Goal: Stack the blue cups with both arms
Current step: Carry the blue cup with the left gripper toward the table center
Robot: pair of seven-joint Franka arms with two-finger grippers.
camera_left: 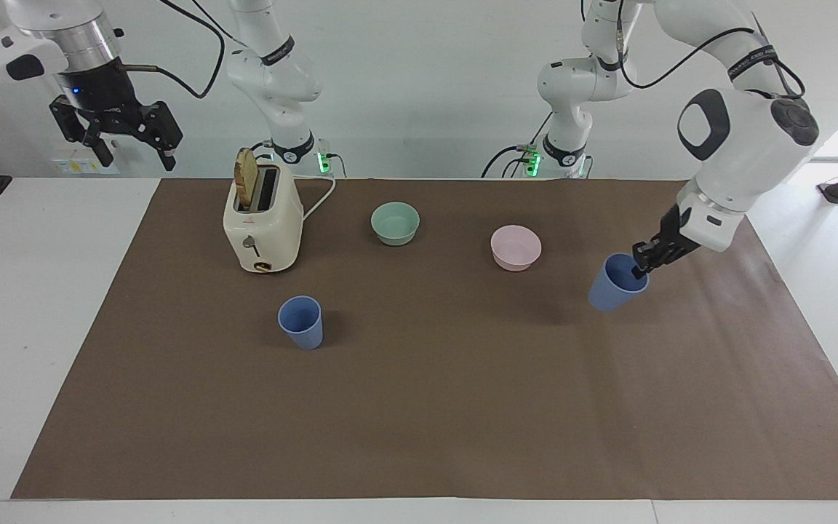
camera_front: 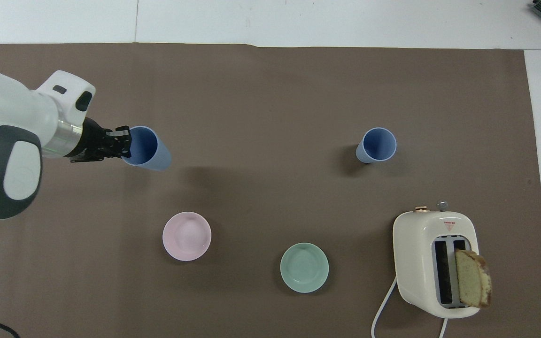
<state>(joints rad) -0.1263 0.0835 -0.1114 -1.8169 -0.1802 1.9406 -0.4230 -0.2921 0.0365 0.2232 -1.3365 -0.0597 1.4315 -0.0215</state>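
1. A white table [camera_left: 41, 306] carries a brown mat [camera_left: 426, 407], with a pale wall at the robots' end.
2. The left gripper [camera_left: 641, 263] hangs over the mat toward the left arm's end of the table, its fingers clamped on the rim of one blue cup [camera_left: 614, 283], one finger inside the mouth and one outside.
3. That held cup is clear of the mat and tilted, its base pointing toward the right arm's end of the table; its shadow lies on the mat below it. In the overhead view the same gripper [camera_front: 122, 144] and cup [camera_front: 147, 149] show the open mouth turned toward the wrist.
4. The second blue cup [camera_left: 301, 322] stands upright on the mat toward the right arm's end, farther from the robots than the toaster [camera_left: 262, 224].
5. The toaster is cream, with a slice of bread [camera_left: 246, 180] standing up out of one slot.
6. A pale green bowl [camera_left: 395, 223] and a pink bowl [camera_left: 515, 247] sit on the mat between the toaster and the held cup, both nearer to the robots than the cups.
7. The right gripper [camera_left: 132, 149] waits raised over the bare table beside the mat, its fingers spread and holding nothing.
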